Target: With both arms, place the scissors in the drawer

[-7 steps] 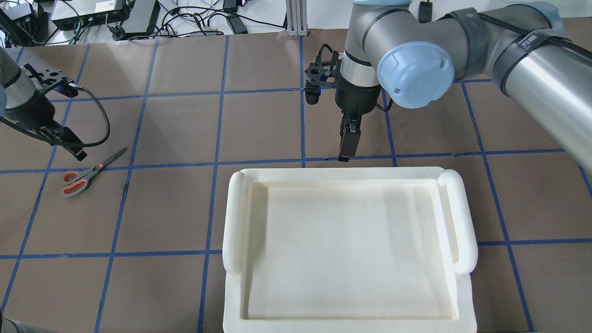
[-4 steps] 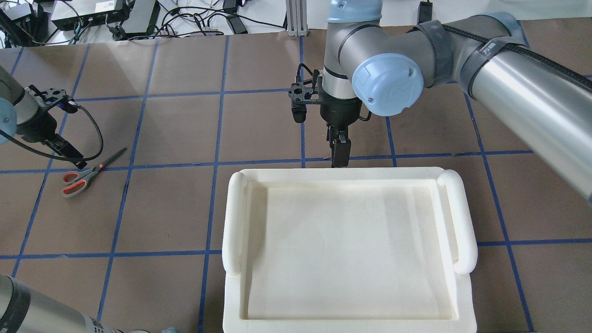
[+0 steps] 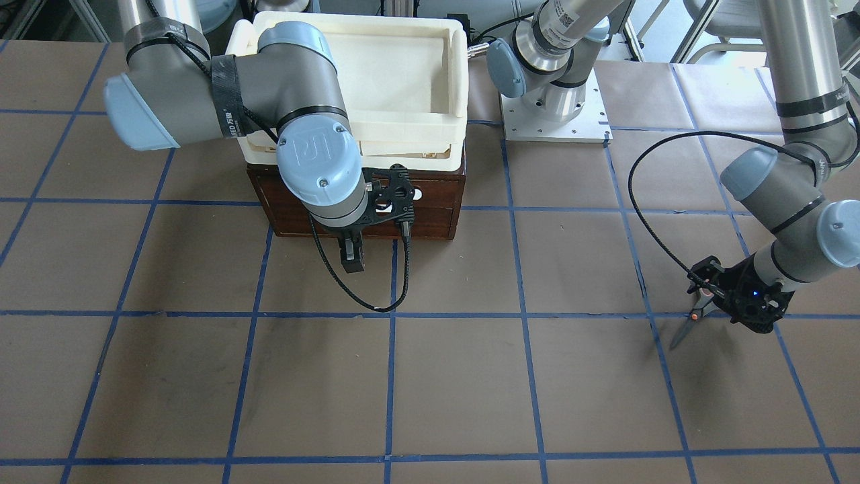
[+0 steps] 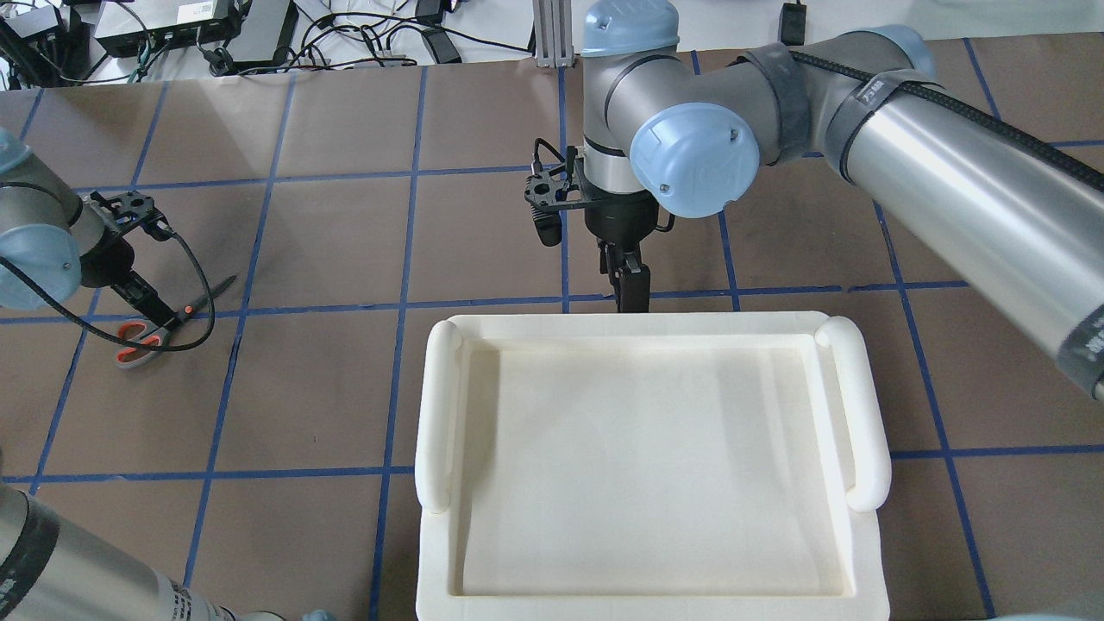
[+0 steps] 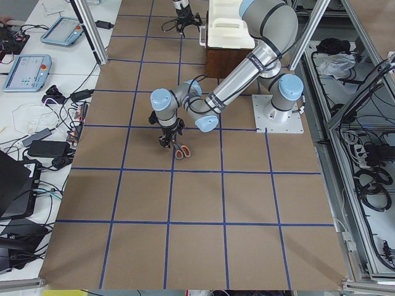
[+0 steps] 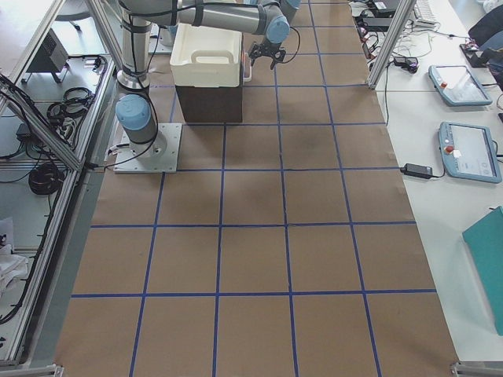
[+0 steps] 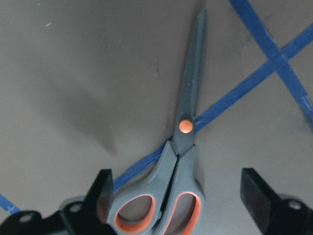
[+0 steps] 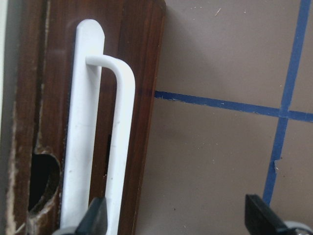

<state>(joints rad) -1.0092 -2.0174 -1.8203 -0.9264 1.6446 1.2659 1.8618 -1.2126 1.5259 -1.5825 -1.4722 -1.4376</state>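
Note:
The scissors (image 4: pixel 148 329) lie flat on the table at the far left, blades pointing away from the robot; they fill the left wrist view (image 7: pixel 184 147). My left gripper (image 4: pixel 159 312) is open and low over them, with its fingers (image 7: pixel 103 188) on either side of the orange-lined loops and no contact showing. The drawer's dark red-brown front (image 3: pixel 430 216) is closed under the cream bin. My right gripper (image 4: pixel 632 293) is open and hangs in front of it. The white bar handle (image 8: pixel 120 147) lies just inside its left finger (image 8: pixel 95 218).
The cream plastic bin (image 4: pixel 638 323) sits on top of the wooden drawer unit (image 3: pixel 269 202). A black cable (image 3: pixel 376 296) loops down from the right wrist. The right arm's base plate (image 3: pixel 554 124) stands beside the unit. Blue tape lines grid the brown table.
My left gripper has moved in over the scissors. My right gripper has moved only a little and is now slightly lower.

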